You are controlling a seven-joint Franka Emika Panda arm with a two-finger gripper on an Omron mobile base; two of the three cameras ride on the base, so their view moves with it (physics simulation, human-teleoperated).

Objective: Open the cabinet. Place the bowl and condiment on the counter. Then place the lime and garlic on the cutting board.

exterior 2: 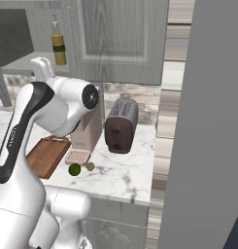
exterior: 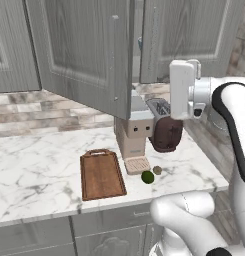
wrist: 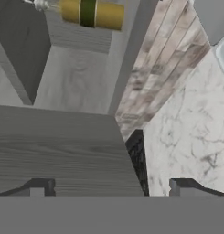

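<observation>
The swung-open cabinet door point(exterior: 86, 55) hides the shelf behind it in the left base view, and its top is cut by the frame edge. In the hand view the condiment point(wrist: 86, 13) is clipped along the top edge, its cap end barely showing. The garlic point(exterior: 157, 170) is too small to show detail. The cutting board point(exterior 2: 45, 155) is partly covered by the arm in the right base view, only the near-left corner.

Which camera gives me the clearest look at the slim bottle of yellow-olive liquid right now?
The right base view: the slim bottle of yellow-olive liquid stands upright on the grey shelf of the open cabinet, seen from cap to base. The hand view shows it cropped at the frame's top edge. In the left base view the door hides it.
</observation>
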